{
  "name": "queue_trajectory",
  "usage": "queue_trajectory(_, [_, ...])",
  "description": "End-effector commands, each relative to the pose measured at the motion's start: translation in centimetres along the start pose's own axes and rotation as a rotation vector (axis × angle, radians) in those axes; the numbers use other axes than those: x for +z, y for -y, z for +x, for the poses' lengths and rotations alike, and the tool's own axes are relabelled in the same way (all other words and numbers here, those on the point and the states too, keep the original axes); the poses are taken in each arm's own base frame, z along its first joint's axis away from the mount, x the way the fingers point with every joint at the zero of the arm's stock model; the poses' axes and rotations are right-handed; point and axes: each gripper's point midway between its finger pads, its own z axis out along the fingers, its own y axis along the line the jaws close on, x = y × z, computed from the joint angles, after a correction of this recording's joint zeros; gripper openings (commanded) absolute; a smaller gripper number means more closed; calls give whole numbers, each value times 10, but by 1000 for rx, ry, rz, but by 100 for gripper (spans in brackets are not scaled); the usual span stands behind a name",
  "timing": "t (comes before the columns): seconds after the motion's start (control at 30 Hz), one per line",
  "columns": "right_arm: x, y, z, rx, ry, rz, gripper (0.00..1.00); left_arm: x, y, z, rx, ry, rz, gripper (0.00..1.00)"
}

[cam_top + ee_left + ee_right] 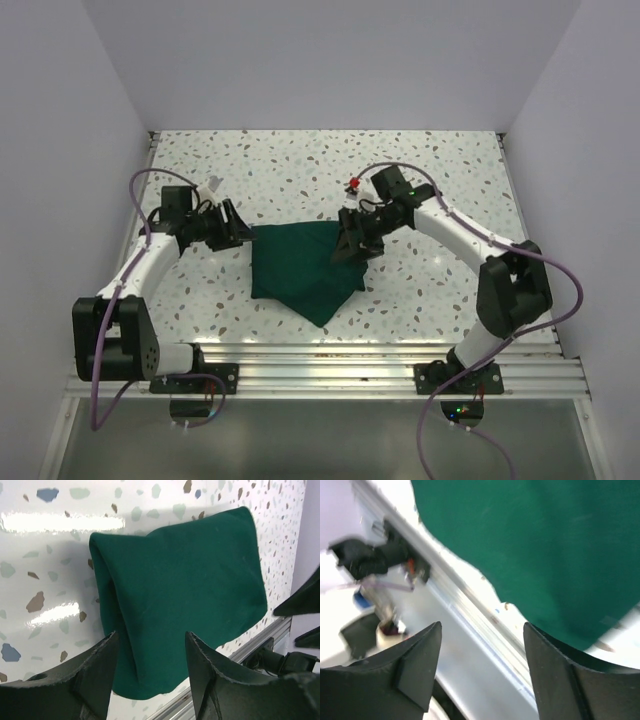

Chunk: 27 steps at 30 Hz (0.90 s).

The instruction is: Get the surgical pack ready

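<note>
The surgical pack (308,267) is a dark green fabric drape folded into a compact bundle in the middle of the speckled table, one corner pointing at the near edge. It shows in the middle of the left wrist view (190,585) and the top of the right wrist view (545,545). My left gripper (233,226) is open and empty, just left of the bundle's left edge; its fingers frame the folded edge (152,655). My right gripper (352,246) is open and empty, over the bundle's right edge.
The aluminium rail (330,355) runs along the table's near edge, close to the bundle's pointed corner; it also shows in the right wrist view (470,605). White walls close in the table at left, right and back.
</note>
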Motion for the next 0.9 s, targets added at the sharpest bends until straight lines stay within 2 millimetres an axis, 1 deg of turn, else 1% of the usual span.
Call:
queue_trajectory(0.0, [-37,21,-19,13,114,157,71,4,-13,20,-13,-69,-18,59])
queue_trajectory(0.03, [-45,36,-26,44,144,202,72,5,-14,23,-12,-79,-20,59])
queue_trajectory(0.13, [-50,58,-27,96,141,249,73,10,-18,30,-17,-115,-25,59])
queue_trajectory(0.2, [-48,63,-29,94,137,249,73,13,-19,32,-14,-128,-27,59])
queue_trajectory(0.23, [-42,68,-29,97,120,246,73,15,-21,33,-21,-135,-30,60])
queue_trajectory(0.27, [-40,69,-29,101,114,244,73,19,-17,39,-8,-160,-21,60])
queue_trajectory(0.33, [-34,75,-29,113,101,247,73,25,-19,44,-15,-184,-29,60])
queue_trajectory(0.43, [-27,80,-27,126,79,232,72,30,-19,50,-9,-209,-28,59])
queue_trajectory(0.47, [-24,79,-25,129,70,223,70,32,-18,52,-10,-218,-24,58])
queue_trajectory(0.63, [-17,85,-21,135,47,215,65,37,-16,60,-20,-241,0,55])
queue_trajectory(0.7, [-13,85,-19,143,31,194,57,39,-17,64,-32,-259,7,47])
queue_trajectory(0.73, [-11,85,-19,147,26,189,48,39,-17,63,-33,-262,8,42])
queue_trajectory(0.77, [-11,83,-20,146,25,180,44,39,-17,62,-33,-264,7,32])
queue_trajectory(0.83, [-8,79,-21,150,18,147,35,38,-17,62,-30,-268,0,21])
queue_trajectory(0.87, [-8,77,-21,151,16,132,31,38,-15,58,-21,-261,3,13])
